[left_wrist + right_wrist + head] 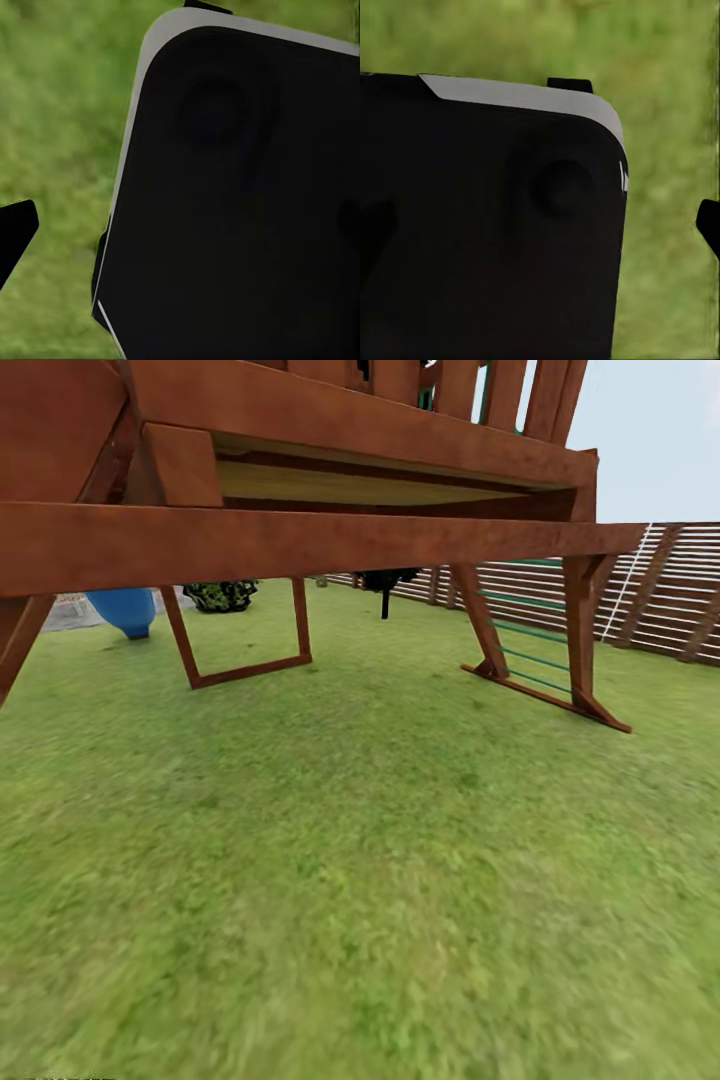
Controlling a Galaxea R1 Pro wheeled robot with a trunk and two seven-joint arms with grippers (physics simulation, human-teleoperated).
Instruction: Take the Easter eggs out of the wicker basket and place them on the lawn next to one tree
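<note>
Green mottled lawn [360,880], brown wooden play frame [300,540], slatted fence [670,590]

Smooth reddish-brown wooden play frame [330,540] with a dull sheen stands on matt, mottled green lawn [360,880]. Brown slatted wooden fence [660,590] behind. Matt black robot panel [247,202], pale smooth edge.

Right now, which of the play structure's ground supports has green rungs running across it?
The slanted support on the right, nearest the slatted fence: green rungs span its two legs. The left one is a bare open rectangular frame resting on the lawn.
</note>
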